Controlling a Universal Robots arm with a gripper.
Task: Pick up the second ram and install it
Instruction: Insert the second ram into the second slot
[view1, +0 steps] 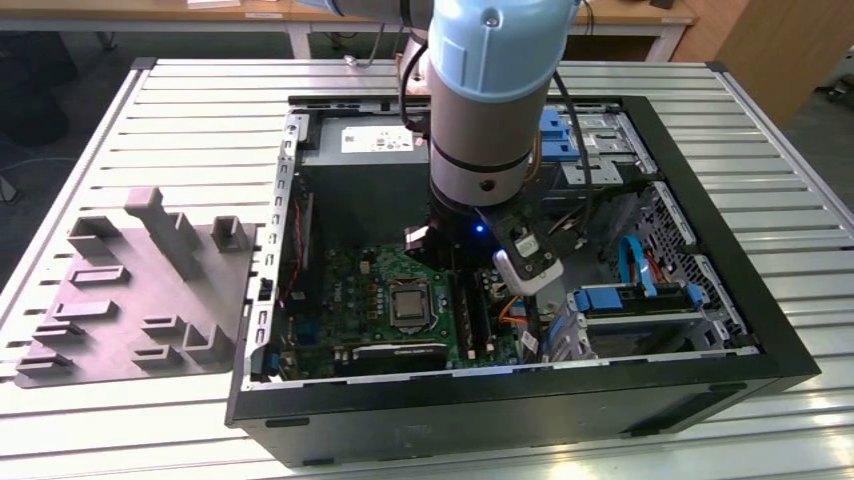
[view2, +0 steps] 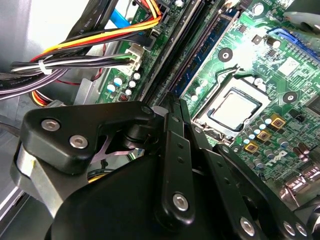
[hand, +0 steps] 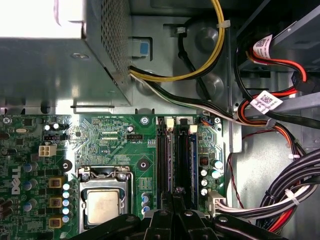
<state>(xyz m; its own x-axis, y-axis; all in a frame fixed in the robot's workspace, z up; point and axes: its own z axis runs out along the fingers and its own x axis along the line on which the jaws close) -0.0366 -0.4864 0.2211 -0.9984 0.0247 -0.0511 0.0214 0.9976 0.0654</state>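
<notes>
In the exterior view my arm (view1: 487, 100) reaches down into the open black computer case (view1: 747, 330), over the green motherboard (view1: 387, 300). In both wrist views the gripper (hand: 177, 196) (view2: 171, 100) hangs just above the row of long black memory slots, with its fingers drawn together. A long blue circuit strip, the second ram as far as I can tell, stands edge-up in a slot (hand: 192, 155) (view2: 202, 50) in line with the gripper. Whether the fingers still pinch it is hidden. The processor socket (hand: 102, 205) lies beside the slots.
The grey power supply (hand: 45, 65) fills one end of the case. Bundled cables (hand: 280, 200) (view2: 75, 62) crowd the side next to the slots. Blue drive brackets (view1: 621, 298) sit at the exterior view's right. A grey parts fixture (view1: 134, 290) lies on the slatted table outside the case.
</notes>
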